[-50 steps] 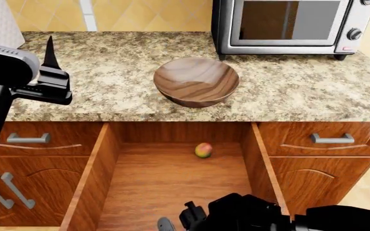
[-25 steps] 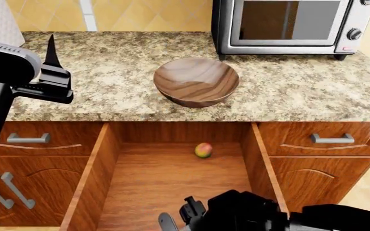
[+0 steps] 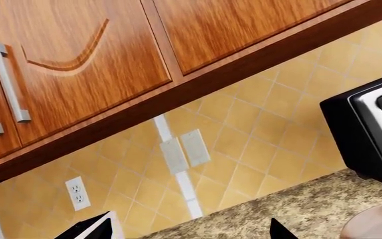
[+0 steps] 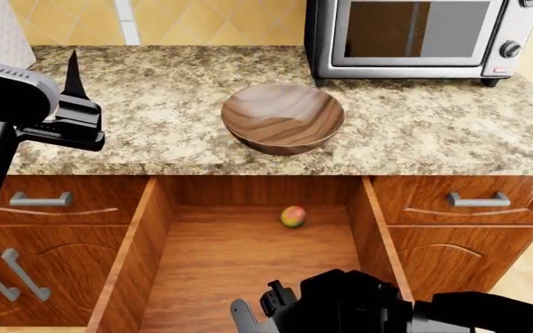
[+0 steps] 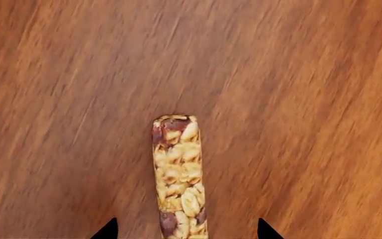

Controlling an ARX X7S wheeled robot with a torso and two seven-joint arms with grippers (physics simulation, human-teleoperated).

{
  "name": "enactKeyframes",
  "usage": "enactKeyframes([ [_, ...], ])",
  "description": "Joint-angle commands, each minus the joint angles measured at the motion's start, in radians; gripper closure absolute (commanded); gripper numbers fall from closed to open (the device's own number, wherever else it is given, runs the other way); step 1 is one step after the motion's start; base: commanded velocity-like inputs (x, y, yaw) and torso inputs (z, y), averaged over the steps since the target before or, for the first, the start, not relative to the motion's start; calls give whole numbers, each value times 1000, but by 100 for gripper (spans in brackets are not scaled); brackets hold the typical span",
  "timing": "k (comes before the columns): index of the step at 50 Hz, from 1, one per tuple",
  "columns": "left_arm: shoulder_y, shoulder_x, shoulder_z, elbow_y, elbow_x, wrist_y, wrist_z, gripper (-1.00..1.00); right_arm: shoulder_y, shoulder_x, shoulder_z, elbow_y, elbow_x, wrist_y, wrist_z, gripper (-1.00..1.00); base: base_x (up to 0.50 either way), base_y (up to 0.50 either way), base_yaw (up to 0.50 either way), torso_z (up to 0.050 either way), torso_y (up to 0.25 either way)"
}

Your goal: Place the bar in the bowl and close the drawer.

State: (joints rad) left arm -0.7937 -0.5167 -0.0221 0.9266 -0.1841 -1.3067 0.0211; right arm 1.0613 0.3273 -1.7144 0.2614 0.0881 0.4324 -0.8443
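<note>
The bar [image 5: 177,179] lies flat on the wooden floor of the open drawer [image 4: 239,257]. It shows only in the right wrist view. My right gripper [image 5: 185,231] is open just above it, one black fingertip on each side, neither touching. In the head view my right arm [image 4: 359,305] covers the bar at the drawer's near end. The dark wooden bowl [image 4: 283,118] stands empty on the counter behind the drawer. My left gripper [image 3: 185,231] is open and holds nothing; it hovers over the counter's left part [image 4: 70,83], well to the left of the bowl.
A small green-red fruit [image 4: 293,216] rests near the drawer's back wall. A toaster oven [image 4: 419,35] stands behind the bowl on the granite counter [image 4: 155,104]. Shut drawers with silver handles [image 4: 477,200] flank the open drawer. Upper cabinets [image 3: 78,59] hang above the backsplash.
My right arm has crept slightly forward over the drawer's near end. The left arm has barely moved.
</note>
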Motion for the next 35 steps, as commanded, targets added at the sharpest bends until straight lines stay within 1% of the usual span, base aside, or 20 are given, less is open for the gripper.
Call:
enactKeyframes([
  [1, -1, -4, 1, 5, -4, -6, -2, -100, -33, -13, 6, 22, -16, -26, 0, -100, 0, 0, 3, 0, 0],
  [9, 0, -6, 1, 4, -6, -5, -3, -100, -33, -9, 8, 10, -8, -16, -8, -100, 0, 1, 2, 0, 0],
  [10, 0, -7, 2, 4, -6, -5, -4, -100, -32, -7, 9, 5, -6, -11, -10, 100, 0, 3, 0, 0, 0],
  [26, -10, -9, 9, -3, -10, -2, -9, -100, -6, 28, 26, -92, 12, 45, -19, 100, 0, 0, 0, 0, 0],
  [35, 4, -10, 5, -6, -9, 11, -13, -100, 37, 79, 58, -224, 31, 116, -17, 100, 0, 0, 0, 0, 0],
])
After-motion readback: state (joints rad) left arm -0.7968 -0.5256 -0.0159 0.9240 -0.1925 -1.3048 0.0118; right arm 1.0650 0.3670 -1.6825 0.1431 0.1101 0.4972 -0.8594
